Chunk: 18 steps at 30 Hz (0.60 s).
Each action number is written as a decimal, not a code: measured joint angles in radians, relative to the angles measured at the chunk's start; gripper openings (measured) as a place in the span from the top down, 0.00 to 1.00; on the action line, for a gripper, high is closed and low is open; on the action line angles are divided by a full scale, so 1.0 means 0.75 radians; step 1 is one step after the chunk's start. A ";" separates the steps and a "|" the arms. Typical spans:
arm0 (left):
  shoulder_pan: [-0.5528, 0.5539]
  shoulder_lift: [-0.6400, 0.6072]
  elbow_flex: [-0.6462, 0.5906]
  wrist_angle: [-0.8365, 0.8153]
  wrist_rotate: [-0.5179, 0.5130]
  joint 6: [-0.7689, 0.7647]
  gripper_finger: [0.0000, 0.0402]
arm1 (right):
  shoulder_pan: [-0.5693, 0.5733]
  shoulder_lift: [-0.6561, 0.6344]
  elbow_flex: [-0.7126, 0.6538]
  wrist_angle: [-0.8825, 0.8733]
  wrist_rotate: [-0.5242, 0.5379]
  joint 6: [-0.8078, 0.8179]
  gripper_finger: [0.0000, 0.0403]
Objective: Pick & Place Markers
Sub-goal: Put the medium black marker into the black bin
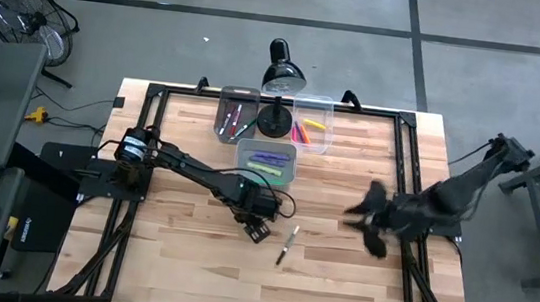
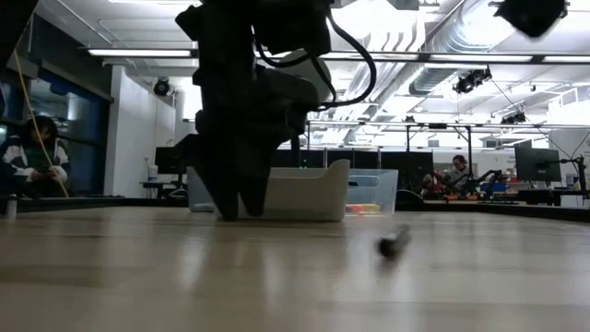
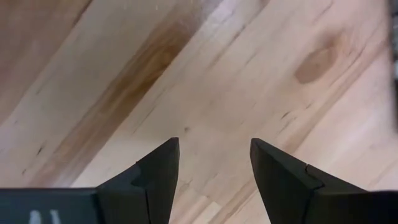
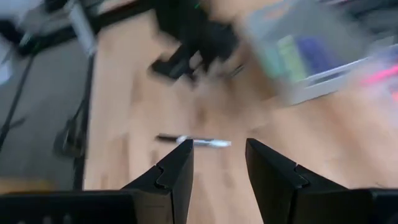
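Slim white marker on pale wood-grain table; left gripper spread empty (right gripper too).

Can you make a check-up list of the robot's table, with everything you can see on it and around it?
Surface: pale wooden plank table, bare wood under the left arm.
Job's things: one white capped marker with one dark end lies loose on the table; purple and yellow-green markers in the nearest clear plastic bin; pink and yellow markers in the right bin; more in the left bin.
Clutter: black desk lamp between the bins.
Grippers: left end effector open, low beside the loose marker, empty; right end effector open, empty, near the table's right side.
Cables: yellow cord on the floor.
Surroundings: floor fan; people at desks.
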<state>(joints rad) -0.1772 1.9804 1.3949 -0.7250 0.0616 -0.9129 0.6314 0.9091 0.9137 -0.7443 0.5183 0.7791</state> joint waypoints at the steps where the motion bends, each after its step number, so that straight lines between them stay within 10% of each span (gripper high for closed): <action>1: -0.001 0.000 0.000 -0.001 0.004 0.009 0.52 | 0.013 0.007 -0.076 0.102 -0.031 -0.027 0.66; 6: 0.000 0.000 0.000 -0.016 0.062 0.094 0.52 | -0.004 0.049 -0.315 0.483 -0.243 -0.180 0.66; 18: -0.001 0.000 0.001 -0.105 0.114 0.242 0.52 | -0.190 0.588 -0.145 0.233 -0.739 -0.669 0.66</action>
<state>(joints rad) -0.1776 1.9804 1.3952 -0.8033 0.1468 -0.7313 0.4889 1.3500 0.8046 -0.5696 -0.0360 0.2771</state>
